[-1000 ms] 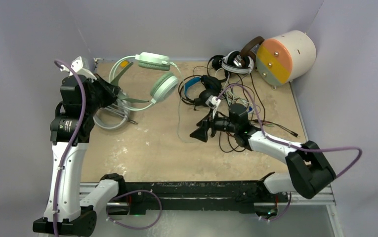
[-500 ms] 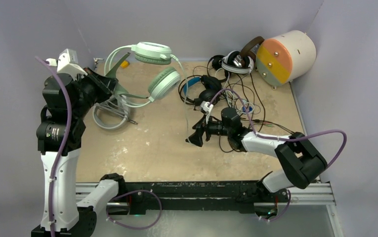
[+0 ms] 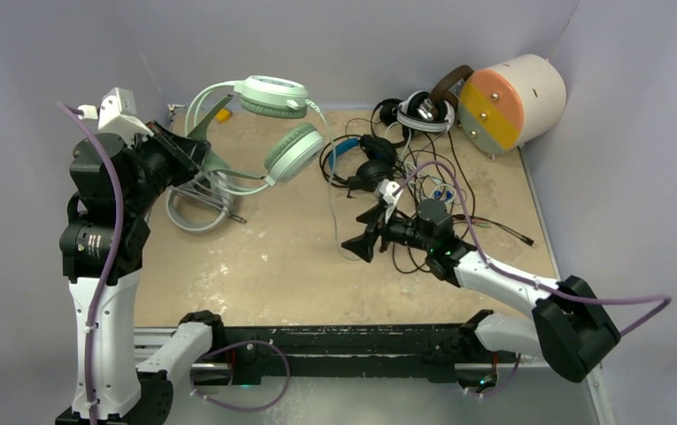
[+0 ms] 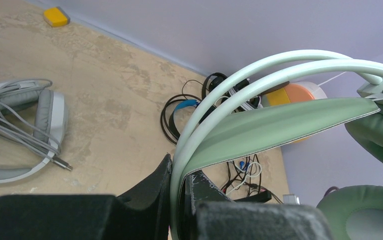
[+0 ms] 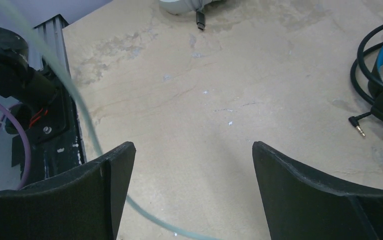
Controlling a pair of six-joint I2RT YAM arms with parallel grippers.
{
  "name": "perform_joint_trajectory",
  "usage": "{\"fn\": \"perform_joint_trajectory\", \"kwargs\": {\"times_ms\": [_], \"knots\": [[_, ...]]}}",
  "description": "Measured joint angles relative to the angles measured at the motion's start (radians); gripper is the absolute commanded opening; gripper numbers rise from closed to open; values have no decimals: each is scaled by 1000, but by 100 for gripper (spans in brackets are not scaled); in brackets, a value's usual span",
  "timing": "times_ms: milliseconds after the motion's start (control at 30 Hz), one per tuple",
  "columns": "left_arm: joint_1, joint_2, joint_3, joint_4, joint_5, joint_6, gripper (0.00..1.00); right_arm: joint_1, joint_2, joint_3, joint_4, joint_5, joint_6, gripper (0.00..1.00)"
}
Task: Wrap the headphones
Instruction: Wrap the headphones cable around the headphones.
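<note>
Grips the mint-green headphones by the headband with the left gripper clamped tight, lifted over the far-left of the table. Spreads the right gripper wide, empty, low at centre beside the hanging cable. Reads as the cable-catching step: next calls for closing on that thin strand, possibly not yet between the fingers. Arches the band rightward from the grip, cups at the right end; hangs the cable near-vertical.

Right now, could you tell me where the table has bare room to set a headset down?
The near-centre tabletop is bare, between the white-grey headset and the right tool. The far right, around the tangled black headsets, is crowded.
</note>
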Motion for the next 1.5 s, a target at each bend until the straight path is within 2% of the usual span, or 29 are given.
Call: {"fn": "perform_joint_trajectory", "kwargs": {"times_ms": [233,333,600,667,833,900,967,1133,1233,1500], "knots": [[0,8,-6,0,3,0,0,0,-121,-61,-7,-14,-53,95],[0,8,-18,-1,3,0,0,0,-100,-60,-8,-47,-64,99],[0,8,-22,0,3,0,0,0,31,-29,-40,-142,-80,96],[0,8,-22,0,3,1,0,3,57,-14,-46,-147,-80,90],[0,9,-22,0,14,0,0,7,143,31,-47,-147,-79,64],[0,10,-23,2,30,-2,0,7,178,45,-47,-141,-75,51],[0,13,-34,15,66,-6,0,9,199,53,-50,-136,-70,33],[0,33,-103,76,202,-41,0,11,212,66,-54,-111,-40,7],[0,58,-158,117,290,-72,0,11,212,74,-53,-95,-22,2],[0,88,-360,289,493,-217,0,10,212,75,-58,-20,18,0]]}}
